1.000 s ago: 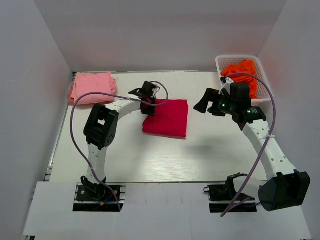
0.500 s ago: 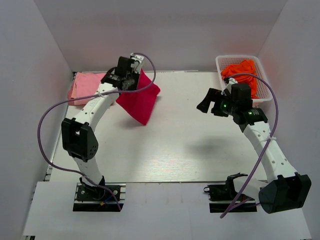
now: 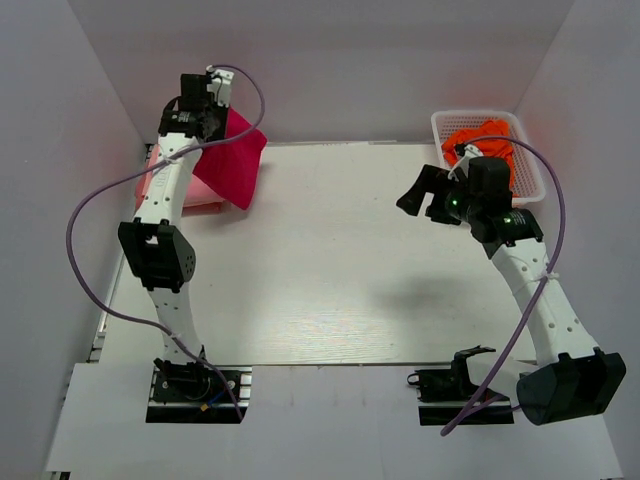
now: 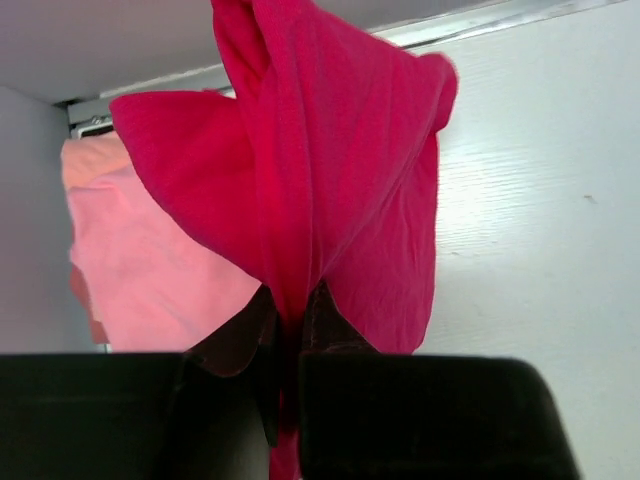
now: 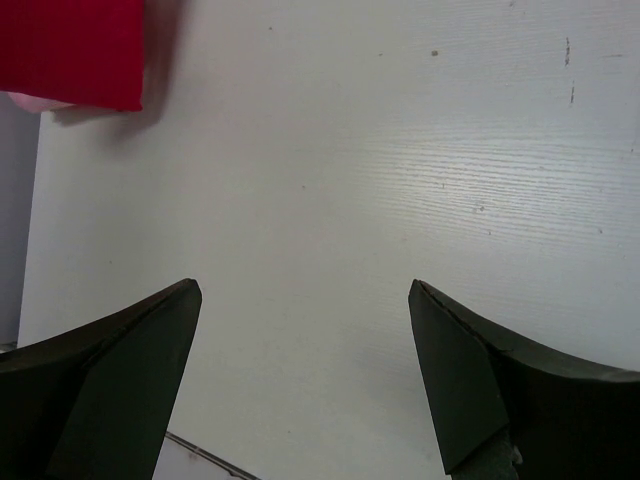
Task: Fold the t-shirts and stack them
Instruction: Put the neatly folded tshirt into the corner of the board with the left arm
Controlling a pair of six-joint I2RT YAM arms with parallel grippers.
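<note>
My left gripper (image 3: 200, 118) is shut on the folded crimson-red t-shirt (image 3: 232, 160) and holds it in the air at the back left. The shirt hangs over the folded light pink t-shirt (image 3: 160, 185), which lies on the table by the left wall. In the left wrist view the red shirt (image 4: 330, 170) hangs from my closed gripper (image 4: 292, 320) in front of the pink shirt (image 4: 150, 260). My right gripper (image 3: 420, 195) is open and empty above the table's right part. Orange t-shirts (image 3: 480, 140) lie in a basket. The red shirt's corner shows in the right wrist view (image 5: 70, 50).
A white mesh basket (image 3: 532, 165) stands at the back right corner. Grey walls enclose the white table (image 3: 330, 280) on the left, back and right. Purple cables loop off both arms.
My left gripper picked the red shirt up off the table's middle and carried it up and to the back left, over the pink shirt. The right gripper drifted slightly toward the basket.
</note>
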